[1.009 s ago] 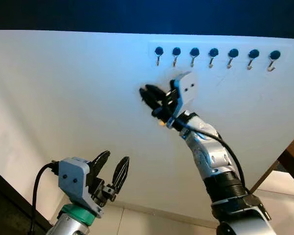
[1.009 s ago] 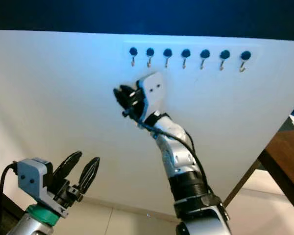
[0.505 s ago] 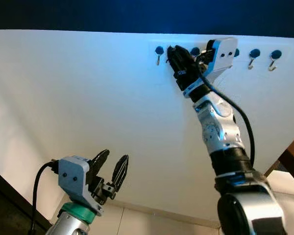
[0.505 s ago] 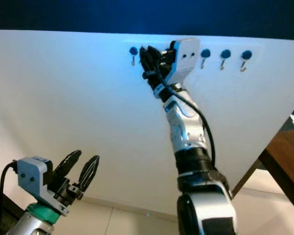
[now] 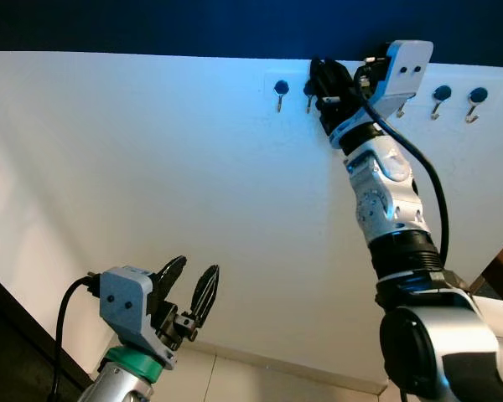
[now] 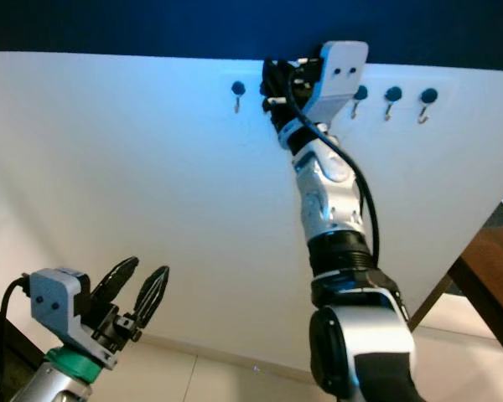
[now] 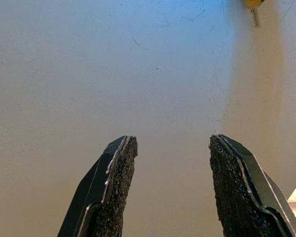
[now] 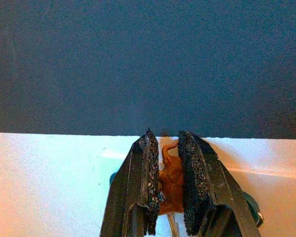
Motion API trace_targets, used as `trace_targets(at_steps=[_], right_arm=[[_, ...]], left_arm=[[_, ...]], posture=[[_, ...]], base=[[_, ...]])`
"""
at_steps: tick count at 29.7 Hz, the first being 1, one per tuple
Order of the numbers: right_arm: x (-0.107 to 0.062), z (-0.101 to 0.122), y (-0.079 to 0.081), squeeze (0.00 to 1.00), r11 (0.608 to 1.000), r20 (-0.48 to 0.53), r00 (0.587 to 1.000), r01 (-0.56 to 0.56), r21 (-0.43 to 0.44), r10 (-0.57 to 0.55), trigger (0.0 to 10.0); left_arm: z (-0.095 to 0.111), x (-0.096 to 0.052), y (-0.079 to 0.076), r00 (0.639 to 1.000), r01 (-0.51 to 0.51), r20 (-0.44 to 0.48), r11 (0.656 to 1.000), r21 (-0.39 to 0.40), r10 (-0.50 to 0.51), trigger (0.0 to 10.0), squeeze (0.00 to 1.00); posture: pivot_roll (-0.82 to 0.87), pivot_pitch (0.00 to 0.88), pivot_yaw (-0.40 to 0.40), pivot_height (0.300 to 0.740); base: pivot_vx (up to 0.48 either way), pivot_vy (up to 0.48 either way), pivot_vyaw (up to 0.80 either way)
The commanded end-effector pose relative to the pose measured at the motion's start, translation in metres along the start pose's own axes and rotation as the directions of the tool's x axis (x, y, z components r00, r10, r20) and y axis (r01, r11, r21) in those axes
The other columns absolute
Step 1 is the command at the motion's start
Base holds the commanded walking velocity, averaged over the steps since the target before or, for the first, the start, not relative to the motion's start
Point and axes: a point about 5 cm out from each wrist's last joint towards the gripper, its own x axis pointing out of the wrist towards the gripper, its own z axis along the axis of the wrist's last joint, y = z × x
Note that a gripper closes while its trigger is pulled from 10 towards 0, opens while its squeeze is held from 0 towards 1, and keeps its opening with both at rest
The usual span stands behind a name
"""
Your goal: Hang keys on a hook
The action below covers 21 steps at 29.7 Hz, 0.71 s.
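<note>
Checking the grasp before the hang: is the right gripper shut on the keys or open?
Shut: the right gripper has both pads pinching an orange key piece, up by the hooks.

Silver arms, black cables, green wrist ring; black-fingered left hand.

A home entryway, judging by the white wall with its row of key hooks.

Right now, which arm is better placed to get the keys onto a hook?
The right. The right gripper is up at the row of hooks, shut on the orange key tag. The left gripper hangs low, open.
</note>
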Motion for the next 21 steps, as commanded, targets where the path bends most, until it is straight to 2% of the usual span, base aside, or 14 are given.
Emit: trace_targets(at_steps=[1,5,6,8,9,12,13,14,15,21], right_arm=[[-0.004,-0.009,-0.002,0.00,1.000,-0.041,0.999,0.007,0.002,-0.007,10.0],[-0.007,-0.018,0.008,0.00,0.998,-0.070,0.996,-0.059,0.012,0.060,10.0],[-0.010,-0.023,0.016,0.00,0.992,-0.083,0.989,-0.120,0.031,0.123,10.0],[-0.010,-0.023,0.016,0.00,0.992,-0.083,0.989,-0.120,0.031,0.123,10.0],[-0.013,-0.028,0.024,0.00,0.983,-0.094,0.978,-0.182,0.039,0.185,10.0],[-0.013,-0.028,0.024,0.00,0.983,-0.094,0.978,-0.182,0.039,0.185,10.0],[-0.017,-0.031,0.034,0.00,0.966,-0.093,0.962,-0.253,0.057,0.257,10.0],[-0.017,-0.031,0.034,0.00,0.966,-0.093,0.962,-0.253,0.057,0.257,10.0],[-0.020,-0.033,0.043,0.00,0.947,-0.089,0.944,-0.311,0.074,0.317,10.0],[-0.024,-0.034,0.050,0.00,0.926,-0.075,0.925,-0.366,0.093,0.373,10.0]], left_arm=[[-0.005,-0.003,0.002,0.999,-0.012,-0.032,1.000,0.003,0.012,10.0,0.00],[-0.005,-0.003,0.002,0.999,-0.012,-0.035,1.000,0.001,0.012,10.0,0.00],[-0.005,-0.003,0.002,0.999,-0.013,-0.037,1.000,0.000,0.013,10.0,0.00],[-0.005,-0.003,0.002,0.999,-0.013,-0.037,1.000,0.000,0.013,10.0,0.00],[-0.005,-0.003,0.002,0.999,-0.013,-0.039,1.000,0.000,0.013,10.0,0.00],[-0.005,-0.003,0.002,0.999,-0.013,-0.039,1.000,0.000,0.013,10.0,0.00],[-0.005,-0.003,0.001,0.999,-0.012,-0.037,1.000,0.000,0.012,10.0,0.00],[-0.005,-0.003,0.001,0.999,-0.012,-0.037,1.000,0.000,0.012,10.0,0.00],[-0.004,-0.003,0.001,0.999,-0.011,-0.034,1.000,-0.001,0.011,10.0,0.00],[-0.004,-0.002,0.001,1.000,-0.009,-0.028,1.000,-0.002,0.009,10.0,0.00]], posture=[[-0.12,0.096,0.138,0.740],[-0.12,0.096,0.138,0.740],[-0.12,0.096,0.138,0.740],[-0.12,0.096,0.138,0.740],[-0.12,0.096,0.138,0.740],[-0.12,0.096,0.138,0.740],[-0.12,0.096,0.138,0.740],[-0.12,0.096,0.138,0.740],[-0.12,0.096,0.138,0.740],[-0.12,0.096,0.134,0.740]], base=[[0.000,0.000,0.00],[0.000,0.000,0.00],[0.000,0.000,0.00],[0.000,0.000,0.00],[0.000,0.000,0.00],[0.000,0.000,0.00],[0.000,0.000,0.00],[0.000,0.000,0.00],[0.000,0.000,0.00],[0.000,0.000,0.00]])
